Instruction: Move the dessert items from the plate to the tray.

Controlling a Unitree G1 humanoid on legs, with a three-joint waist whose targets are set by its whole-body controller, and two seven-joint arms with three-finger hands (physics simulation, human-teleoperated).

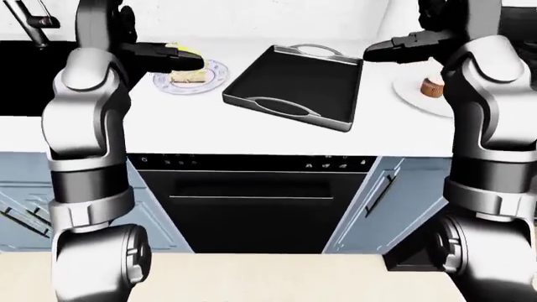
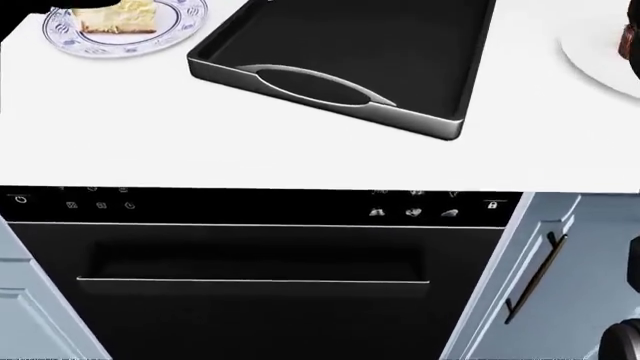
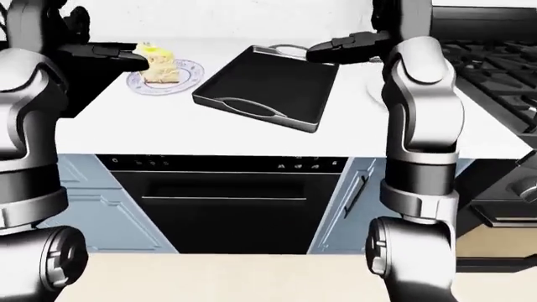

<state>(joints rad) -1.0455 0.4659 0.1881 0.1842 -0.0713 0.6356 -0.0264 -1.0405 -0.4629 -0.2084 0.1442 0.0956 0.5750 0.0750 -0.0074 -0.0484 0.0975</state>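
Left-eye view: both hands raised above the surface (image 1: 252, 135).
Cake (image 2: 118, 16): on patterned plate (image 2: 170, 34), left of empty tray (image 1: 323, 82).
Left hand (image 1: 168, 60): fingers' state I cannot tell.
Right hand (image 1: 395, 47): likewise.
Advice: I lower left hand squarely over cake.

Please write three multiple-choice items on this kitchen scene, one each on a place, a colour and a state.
1. In the left-eye view, where is the cake slice?
A. in the tray
B. on the patterned plate left of the tray
C. on the floor

2. What colour is the tray?
A. black
B. red
C. yellow

3. What does the tray hold?
A. a cupcake
B. a cake slice
C. nothing

Answers:
1 B, the slice sits on the patterned plate to the tray's left.
2 A, its inside is black with silvery handles.
3 C, its floor is bare; the cupcake is on the white plate at right.
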